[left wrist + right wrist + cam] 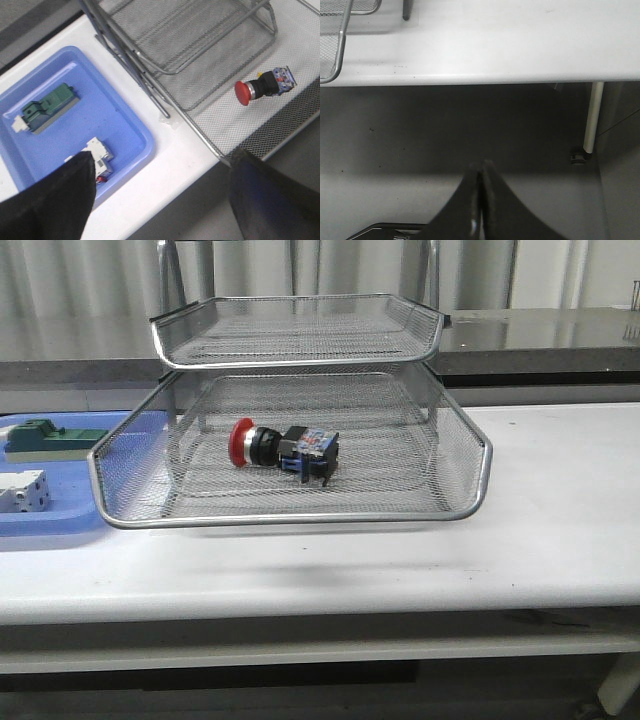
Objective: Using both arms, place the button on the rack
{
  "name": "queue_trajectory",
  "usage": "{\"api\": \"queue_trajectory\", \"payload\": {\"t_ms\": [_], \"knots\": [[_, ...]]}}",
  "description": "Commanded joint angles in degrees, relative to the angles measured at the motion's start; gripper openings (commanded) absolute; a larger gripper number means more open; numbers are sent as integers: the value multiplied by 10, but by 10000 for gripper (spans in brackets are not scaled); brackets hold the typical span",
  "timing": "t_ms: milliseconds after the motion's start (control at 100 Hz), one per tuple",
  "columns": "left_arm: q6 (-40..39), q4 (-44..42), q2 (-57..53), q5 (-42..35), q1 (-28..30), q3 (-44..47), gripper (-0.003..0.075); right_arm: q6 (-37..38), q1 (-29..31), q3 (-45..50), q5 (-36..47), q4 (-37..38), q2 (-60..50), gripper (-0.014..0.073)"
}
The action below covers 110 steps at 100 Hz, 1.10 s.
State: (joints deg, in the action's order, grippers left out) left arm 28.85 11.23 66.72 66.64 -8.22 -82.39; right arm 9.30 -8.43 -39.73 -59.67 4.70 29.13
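Front view: the button (284,449) lies on its side in the lower visible tier of the rack (290,518), red head toward the tray (45,522); no arm shows here.

Left wrist view: the left gripper (162,197) hangs with fingers (60,200) wide apart and empty, above the table (165,165) edge, the button well ahead of it on the mesh.

Right wrist view: the right gripper (481,197) has its fingers pressed together on nothing, off the table edge, over the floor.
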Motion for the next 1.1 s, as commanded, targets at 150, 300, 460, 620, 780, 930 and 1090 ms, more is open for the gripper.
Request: {"api": "queue_trajectory", "payload": {"t_ms": [150,300,460,620,780,930,1090], "knots": [[-6,20,-180,-158,40,145,512,-1,2,-20,30,8,2,-67],[-16,21,-284,-250,43,249,512,-1,2,-20,30,8,2,-67],[-35,21,-387,-346,43,363,512,-1,2,-20,30,8,2,-67],[-35,22,-467,-429,43,467,512,-1,2,-20,30,8,2,-67],[-35,22,-518,-517,43,554,512,-1,2,-20,30,8,2,-67],[-35,22,-536,-627,43,614,512,-1,2,-20,30,8,2,-67],[-35,22,-536,-655,43,647,512,-1,2,-20,30,8,2,-67]]}}
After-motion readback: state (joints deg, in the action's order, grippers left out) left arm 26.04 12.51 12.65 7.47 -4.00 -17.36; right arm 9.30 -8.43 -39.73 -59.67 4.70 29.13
